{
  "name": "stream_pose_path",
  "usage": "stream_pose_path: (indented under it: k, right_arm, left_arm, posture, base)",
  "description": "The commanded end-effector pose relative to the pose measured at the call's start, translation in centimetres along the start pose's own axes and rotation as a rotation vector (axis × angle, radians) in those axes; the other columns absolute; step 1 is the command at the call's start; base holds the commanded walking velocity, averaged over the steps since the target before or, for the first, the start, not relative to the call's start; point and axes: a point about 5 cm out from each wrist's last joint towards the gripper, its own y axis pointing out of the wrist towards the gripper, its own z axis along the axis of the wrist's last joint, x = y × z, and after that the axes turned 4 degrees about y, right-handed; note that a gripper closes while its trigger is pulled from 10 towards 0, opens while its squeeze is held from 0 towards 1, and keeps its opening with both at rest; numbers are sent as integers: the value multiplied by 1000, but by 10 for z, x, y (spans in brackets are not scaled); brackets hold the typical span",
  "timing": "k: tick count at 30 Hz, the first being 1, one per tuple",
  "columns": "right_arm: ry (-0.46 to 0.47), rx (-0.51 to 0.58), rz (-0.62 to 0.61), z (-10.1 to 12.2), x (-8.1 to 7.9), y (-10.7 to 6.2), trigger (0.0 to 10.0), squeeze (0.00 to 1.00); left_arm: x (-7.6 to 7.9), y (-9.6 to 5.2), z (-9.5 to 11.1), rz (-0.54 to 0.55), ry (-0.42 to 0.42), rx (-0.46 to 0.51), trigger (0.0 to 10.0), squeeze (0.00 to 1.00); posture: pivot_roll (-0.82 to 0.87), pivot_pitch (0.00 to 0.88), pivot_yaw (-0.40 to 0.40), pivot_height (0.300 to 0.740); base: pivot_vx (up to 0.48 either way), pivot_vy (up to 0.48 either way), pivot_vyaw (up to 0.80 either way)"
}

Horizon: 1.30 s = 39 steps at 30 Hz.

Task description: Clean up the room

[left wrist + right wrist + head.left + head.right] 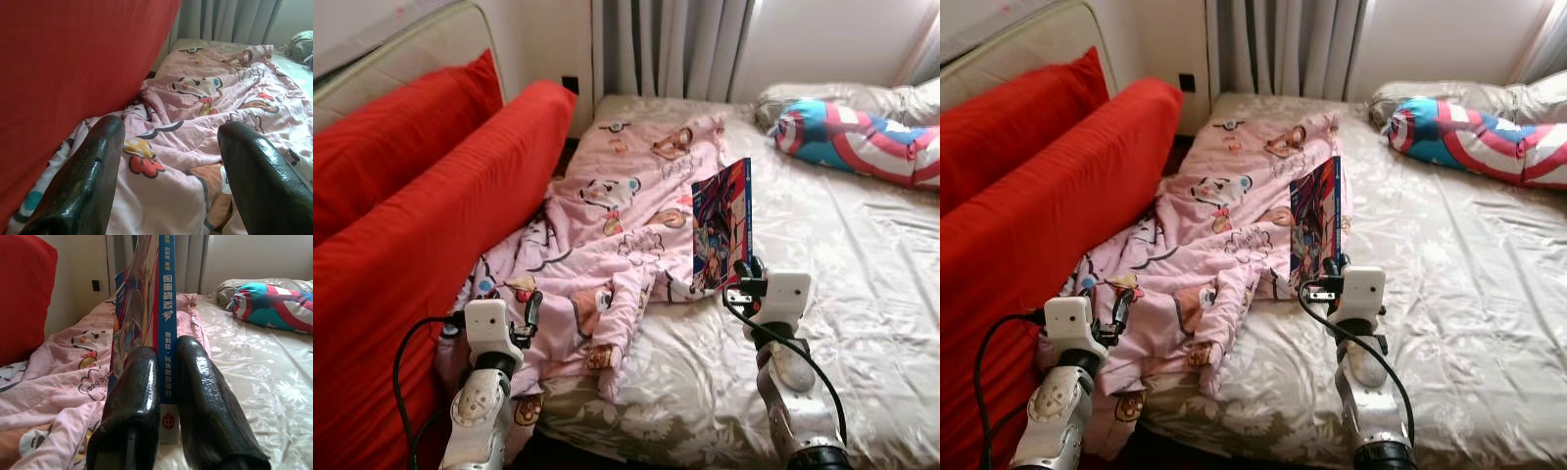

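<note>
Right gripper: jaws closed on the lower end of a comic book, one finger on each side of the blue spine. The book stands upright on edge over the bed, cover facing the robot's left, spine facing the right wrist camera. Lettering runs along the spine; I cannot read it. In the head views the book rises directly above the right gripper, its bottom edge at the fingertips, with the right-hand border of the pink blanket just beside it.

Left gripper: jaws open, nothing between them. It hovers over the near left part of the pink blanket, close to the red cushion. In the left wrist view the two fingers stand wide apart, with crumpled blanket fabric and its cartoon prints visible in the gap. The fingertips do not touch the fabric.

Pink blanket: spread loosely and rumpled, from the near left edge of the bed up towards the grey curtain. It lies against the red cushion on its left side.

A second red cushion leans behind the first, against the headboard. A pillow printed in red, white and blue lies at the far right of the bed, well apart from both grippers. The bed sheet has a pale floral pattern.
</note>
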Motion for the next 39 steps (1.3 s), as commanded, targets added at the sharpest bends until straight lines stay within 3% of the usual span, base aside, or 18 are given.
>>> stream_pose_path:
  k: [1,6,15,21,29,39]
  right_arm:
    - [-8,67,-25,10,5,-3,10000,0]
    - [-51,52,-47,2,23,-26,10000,0]
    - [-40,55,-54,4,24,-34,10000,0]
    - [-18,35,-125,-1,32,-49,10000,0]
    - [-4,19,-139,2,29,-50,10000,0]
    - [-6,7,-126,4,27,-53,10000,0]
  left_arm:
    - [-7,-8,-5,4,23,-16,10000,0]
    - [-21,-23,-15,30,41,-56,10000,0]
    - [-12,-27,-12,-64,42,-50,10000,0]
    - [-18,-37,-10,-30,35,-51,10000,0]
    - [-21,-39,-6,-26,40,-59,10000,0]
    - [-17,-42,-6,-20,39,-65,10000,0]
  posture:
    - [45,0,-40,740]
    - [36,0,-50,740]
    - [10,0,-42,740]
    - [14,67,-31,740]
    - [2,144,-20,740]
    - [-3,176,-28,740]
  base:
    - [0,0,0]
    - [0,0,0]
    - [0,0,0]
    - [0,0,0]
    - [0,0,0]
    - [0,-193,-336]
